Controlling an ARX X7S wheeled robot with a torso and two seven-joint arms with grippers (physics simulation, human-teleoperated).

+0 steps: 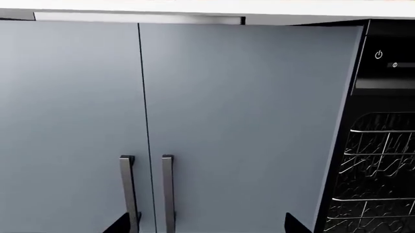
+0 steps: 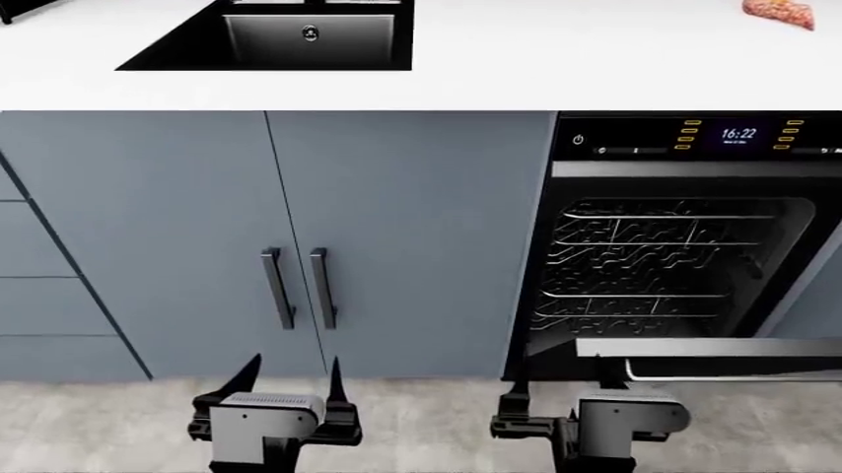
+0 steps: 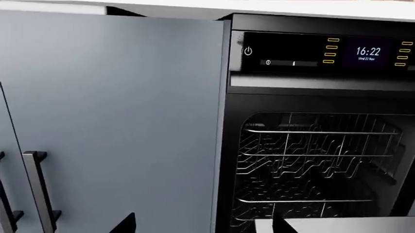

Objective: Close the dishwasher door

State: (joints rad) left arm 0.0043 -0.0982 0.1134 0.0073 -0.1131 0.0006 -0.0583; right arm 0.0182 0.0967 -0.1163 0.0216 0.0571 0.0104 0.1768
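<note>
So the dishwasher [image 2: 677, 246] sits at the right of the head view, under the white counter [image 2: 526, 69], and it's wide open: you can see straight into the wire racks [image 2: 658, 266]. The door [image 2: 711, 347] is folded down flat, showing as a silver strip with a thin bar handle [image 2: 731, 374] just below it, low in the right part of the frame. The control panel [image 2: 697, 136] up top reads 16:22.

The right gripper [image 2: 546, 409] is at the bottom of the frame, just left of and below the door's near edge. Its fingers are spread apart with nothing between them. Can't tell from these views whether it's touching the door or just close. In the right wrist view a pale corner of the door [image 3: 337, 225] pokes in at the lower right.

The left gripper [image 2: 290, 379] is at the lower left, fingers also spread and empty, parked in front of the grey-blue cabinet doors [image 2: 394, 197], right below their two dark handles [image 2: 300, 288].

A black sink [image 2: 310, 34] sits at the upper left, and something pinkish [image 2: 779, 14] lies at the counter's upper right corner, too small to make out.
</note>
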